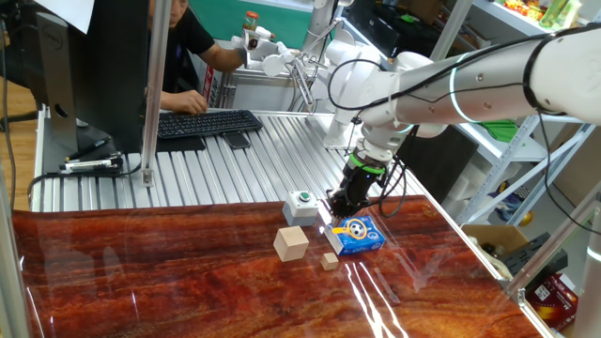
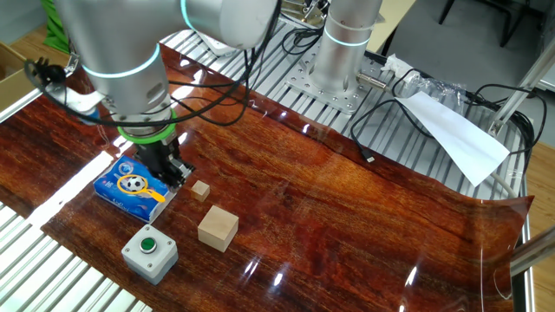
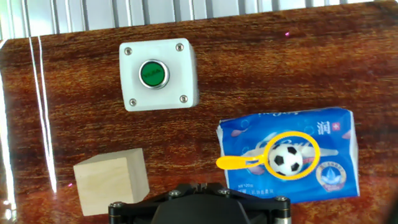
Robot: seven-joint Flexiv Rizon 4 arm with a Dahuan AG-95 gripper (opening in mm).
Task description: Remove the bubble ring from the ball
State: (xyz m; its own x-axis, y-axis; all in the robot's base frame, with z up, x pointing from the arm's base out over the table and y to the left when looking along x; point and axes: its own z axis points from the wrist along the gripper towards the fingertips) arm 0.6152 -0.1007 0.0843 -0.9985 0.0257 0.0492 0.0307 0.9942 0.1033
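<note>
**A:** Ring (image 3: pixel 292 155) first, since you asked: it lies around the ball (image 3: pixel 287 159), loop flat on the blue pack (image 3: pixel 323 186), its short stem sticking out past the pack's left edge toward the large wooden cube (image 3: pixel 112 182). So nothing is off yet; you are at the approach step.

**B:** And the hand?

**A:** From left to right in the hand view you have the large cube, the grey button box (image 3: pixel 159 74) toward the table's far edge, then the pack with the ball. Your gripper (image 2: pixel 165 172) hangs low, pointing down, just beside the pack's edge on the small cube's (image 2: pixel 201 191) side. Its jaws are clenched together on nothing.

**B:** Next move?

**A:** I'd judge you need to part the fingers, line them up over the stem, pinch it, and lift straight up so the loop clears the ball without rolling it off the pack.
</note>
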